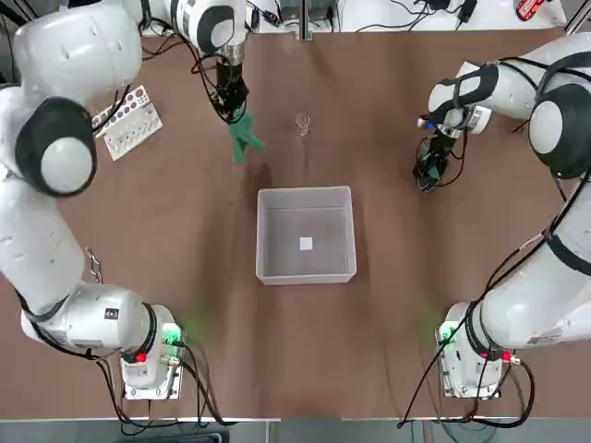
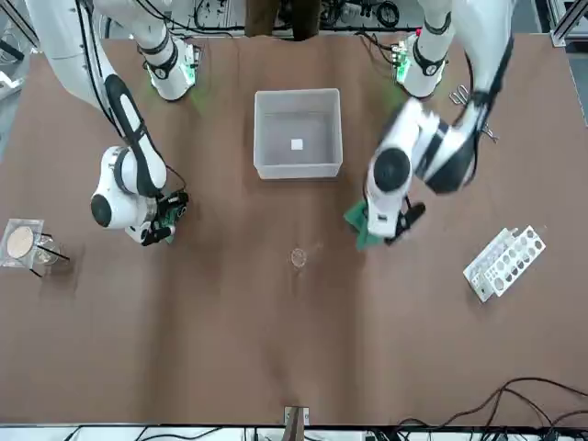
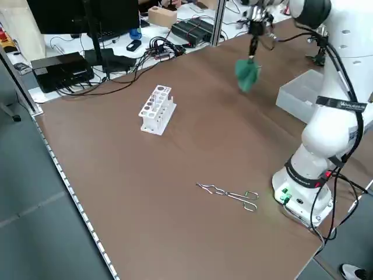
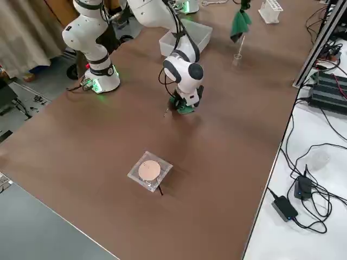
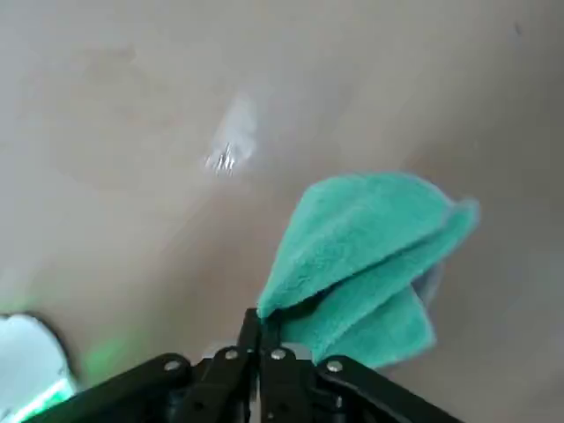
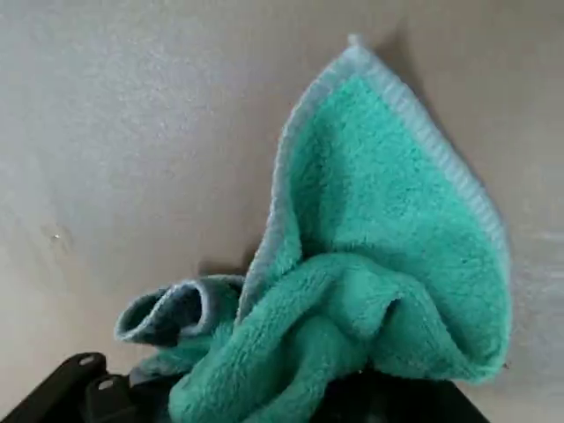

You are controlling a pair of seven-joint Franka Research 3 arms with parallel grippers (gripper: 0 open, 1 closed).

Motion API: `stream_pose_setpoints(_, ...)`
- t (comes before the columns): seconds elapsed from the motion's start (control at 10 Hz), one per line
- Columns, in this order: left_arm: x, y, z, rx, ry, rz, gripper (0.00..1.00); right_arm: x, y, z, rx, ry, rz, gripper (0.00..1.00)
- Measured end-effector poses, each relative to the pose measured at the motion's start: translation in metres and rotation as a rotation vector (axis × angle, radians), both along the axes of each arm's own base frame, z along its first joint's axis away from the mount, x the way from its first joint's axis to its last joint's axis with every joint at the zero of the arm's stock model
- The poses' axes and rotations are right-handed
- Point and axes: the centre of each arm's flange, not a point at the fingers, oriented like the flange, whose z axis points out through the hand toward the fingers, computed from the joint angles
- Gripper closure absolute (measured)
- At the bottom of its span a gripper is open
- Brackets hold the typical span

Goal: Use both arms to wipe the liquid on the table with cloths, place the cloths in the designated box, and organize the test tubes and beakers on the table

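Observation:
My left gripper [image 1: 236, 113] is shut on a green cloth [image 1: 245, 140] that hangs off the table [image 1: 185, 203] in the left side view, left of the small clear beaker [image 1: 302, 123]. The same cloth [image 5: 370, 264] dangles from the closed fingertips [image 5: 251, 330] in the left wrist view. My right gripper [image 1: 429, 168] is shut on the other green cloth [image 6: 370, 264], bunched down on the table at the right [image 4: 184, 108]. The white-grey box [image 1: 306, 233] stands between the arms, holding only a small white mark. I cannot make out test tubes or liquid.
A white rack with round holes [image 1: 129, 120] lies at the far left. Metal tongs [image 3: 230, 194] lie near the left arm's base. A square clear dish with a tan disc [image 4: 149, 171] sits far out on the right side. Cables run beyond the far edge.

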Motion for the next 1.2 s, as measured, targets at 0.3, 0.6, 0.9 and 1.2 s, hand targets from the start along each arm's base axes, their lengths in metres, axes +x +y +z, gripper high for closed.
stream_pose_setpoints(0.3, -0.078, -0.05, 0.073, -0.026, 0.029, -0.052, 0.97, 0.0, -0.092, 0.004, -0.11, -0.006, -0.01, 0.96)
stream_pose_setpoints(0.6, -0.143, -0.105, 0.071, -0.016, 0.047, -0.124, 0.97, -0.004, -0.151, 0.01, -0.117, -0.021, 0.007, 0.96)
stream_pose_setpoints(0.9, -0.165, -0.122, 0.031, 0.003, 0.131, -0.174, 0.97, -0.009, -0.113, 0.005, -0.084, 0.056, 0.019, 0.96)
stream_pose_setpoints(1.2, -0.191, -0.141, -0.029, 0.032, 0.239, -0.221, 0.96, -0.021, -0.032, -0.006, 0.008, 0.119, -0.041, 0.96)
